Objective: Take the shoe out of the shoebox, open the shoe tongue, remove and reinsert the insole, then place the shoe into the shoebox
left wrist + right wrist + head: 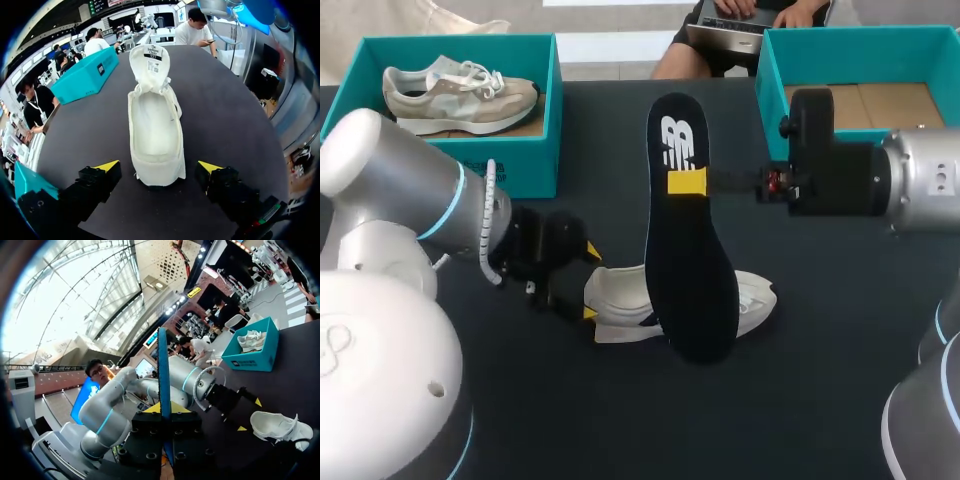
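Insole (690, 250) is hanging pinched in the right gripper (164, 408); left gripper (159, 170) is gaping wide around the shoe (154, 125), seemingly untouching.

The insole (692, 262) bears a white logo (677, 143); the tongue label (153, 55) (small print) is unreadable

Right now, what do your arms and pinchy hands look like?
My rounded silver-grey left arm and right arm have light-blue rings at the joints. A white coiled cable wraps my left wrist. The left gripper and right gripper are black and blocky, with bright yellow fingertips.
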### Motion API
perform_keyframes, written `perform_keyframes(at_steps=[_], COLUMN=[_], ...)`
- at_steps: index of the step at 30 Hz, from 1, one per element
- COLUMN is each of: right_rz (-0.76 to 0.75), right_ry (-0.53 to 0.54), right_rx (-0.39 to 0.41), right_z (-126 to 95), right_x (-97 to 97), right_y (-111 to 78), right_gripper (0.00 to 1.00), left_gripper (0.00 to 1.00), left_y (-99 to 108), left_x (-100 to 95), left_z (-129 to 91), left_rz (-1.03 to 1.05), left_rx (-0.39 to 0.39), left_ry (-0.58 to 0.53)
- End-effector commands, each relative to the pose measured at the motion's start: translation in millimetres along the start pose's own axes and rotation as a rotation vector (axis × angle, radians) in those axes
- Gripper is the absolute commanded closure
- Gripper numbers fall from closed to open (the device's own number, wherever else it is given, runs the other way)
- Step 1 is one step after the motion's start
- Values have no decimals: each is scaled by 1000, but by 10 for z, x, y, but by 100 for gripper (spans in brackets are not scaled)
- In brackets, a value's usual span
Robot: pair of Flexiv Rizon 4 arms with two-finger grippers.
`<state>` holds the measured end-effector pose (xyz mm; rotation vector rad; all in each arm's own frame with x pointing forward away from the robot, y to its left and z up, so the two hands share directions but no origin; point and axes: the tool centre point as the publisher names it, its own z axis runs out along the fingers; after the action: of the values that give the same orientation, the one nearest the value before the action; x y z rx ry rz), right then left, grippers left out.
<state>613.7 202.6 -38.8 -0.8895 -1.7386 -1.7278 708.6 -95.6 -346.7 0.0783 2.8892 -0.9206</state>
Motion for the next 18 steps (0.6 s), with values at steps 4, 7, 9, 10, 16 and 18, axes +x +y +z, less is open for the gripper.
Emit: perform_keyframes(at_steps=[4, 7, 9, 10, 16, 18], right_rz=[1, 1, 1, 1, 1, 1], right_ry=[-2, -2, -2, -2, -2, -2], right_rx=[-1, -1, -1, -1, -1, -1], right_z=[33, 33, 33, 33, 33, 33], right_x=[-6, -6, -6, -6, -6, -6], right_y=[-1, -1, -1, -1, -1, -1], right_gripper=[100, 100, 100, 100, 100, 100], left_gripper=[0, 0, 0, 0, 0, 0], left_y=[-159, -159, -159, -159, -171, -185], left_x=[52, 52, 52, 52, 34, 23], left_z=[-104, -104, -104, -104, -132, -180], left_rz=[68, 68, 68, 68, 46, 24], left_rx=[-475, -475, -475, -475, -509, -532], left_ry=[-162, -162, -162, -162, -126, -95])
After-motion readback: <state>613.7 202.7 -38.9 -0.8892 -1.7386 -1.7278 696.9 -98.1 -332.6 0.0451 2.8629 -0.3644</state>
